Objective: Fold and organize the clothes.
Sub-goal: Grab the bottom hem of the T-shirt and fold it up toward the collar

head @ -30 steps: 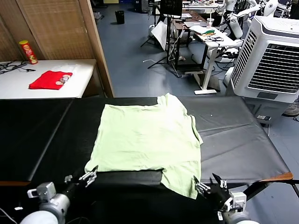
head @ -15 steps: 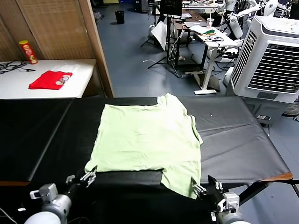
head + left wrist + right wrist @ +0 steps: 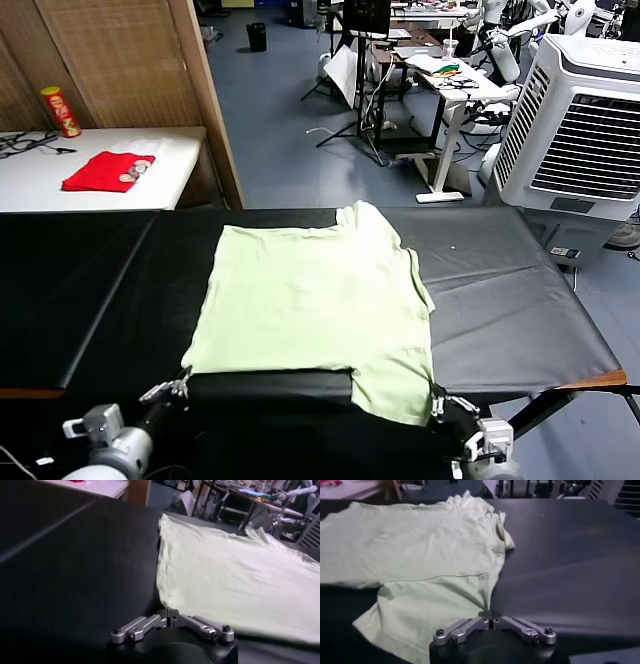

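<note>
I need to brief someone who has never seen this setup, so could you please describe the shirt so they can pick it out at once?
Look at the wide black table directly in front of the robot. Spread flat across its middle lies the shirt, with the left gripper and right gripper shut on its near corners. It is pale light green, unlike the small red cloth on the white side table behind.

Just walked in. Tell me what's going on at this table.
The robot is starting to fold a pale green shirt spread flat on the black table. Both arms are at the near edge: the left gripper is shut on the shirt's near left corner, and the right gripper is shut on the sleeve at the near right side. No fold is made yet.
</note>
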`<state>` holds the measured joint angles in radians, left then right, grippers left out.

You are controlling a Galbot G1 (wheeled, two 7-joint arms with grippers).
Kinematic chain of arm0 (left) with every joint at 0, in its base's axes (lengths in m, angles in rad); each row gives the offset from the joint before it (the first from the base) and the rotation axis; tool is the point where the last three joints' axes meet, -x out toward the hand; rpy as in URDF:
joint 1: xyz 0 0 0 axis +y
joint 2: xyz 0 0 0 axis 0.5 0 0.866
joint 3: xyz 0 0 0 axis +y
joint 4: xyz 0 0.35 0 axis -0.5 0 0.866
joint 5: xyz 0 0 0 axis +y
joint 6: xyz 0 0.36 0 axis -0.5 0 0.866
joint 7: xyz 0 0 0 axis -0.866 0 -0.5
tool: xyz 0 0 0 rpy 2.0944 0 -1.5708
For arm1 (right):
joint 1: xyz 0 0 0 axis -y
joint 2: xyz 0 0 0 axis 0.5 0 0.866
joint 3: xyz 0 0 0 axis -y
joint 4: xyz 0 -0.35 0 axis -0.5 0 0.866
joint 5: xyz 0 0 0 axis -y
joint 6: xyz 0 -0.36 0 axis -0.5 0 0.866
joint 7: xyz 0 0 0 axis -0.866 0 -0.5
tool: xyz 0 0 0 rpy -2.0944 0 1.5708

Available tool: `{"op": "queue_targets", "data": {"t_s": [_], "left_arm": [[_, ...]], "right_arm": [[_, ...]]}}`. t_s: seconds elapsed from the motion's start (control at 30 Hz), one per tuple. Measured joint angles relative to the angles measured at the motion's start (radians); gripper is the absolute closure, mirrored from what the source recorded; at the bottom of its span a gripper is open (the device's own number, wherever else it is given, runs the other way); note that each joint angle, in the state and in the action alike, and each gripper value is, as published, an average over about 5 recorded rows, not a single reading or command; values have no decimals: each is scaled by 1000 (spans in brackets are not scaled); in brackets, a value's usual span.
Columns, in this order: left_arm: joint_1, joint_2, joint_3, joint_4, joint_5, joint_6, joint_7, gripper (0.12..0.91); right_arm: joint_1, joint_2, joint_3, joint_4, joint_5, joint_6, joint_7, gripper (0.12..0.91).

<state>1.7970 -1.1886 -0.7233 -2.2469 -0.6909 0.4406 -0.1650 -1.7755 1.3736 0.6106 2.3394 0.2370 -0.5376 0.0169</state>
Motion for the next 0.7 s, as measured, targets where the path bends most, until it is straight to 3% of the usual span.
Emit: {"op": "queue_targets", "data": {"t_s": [0.27, 0.7], "left_arm": [[-47, -29, 18, -15, 37, -43, -2, 904], [-276, -52, 71, 113, 169, -96, 14, 904]], "right_arm": [[141, -38, -10, -88, 98, 98, -14, 904], [526, -71, -126, -418, 110, 194, -9, 904]]}}
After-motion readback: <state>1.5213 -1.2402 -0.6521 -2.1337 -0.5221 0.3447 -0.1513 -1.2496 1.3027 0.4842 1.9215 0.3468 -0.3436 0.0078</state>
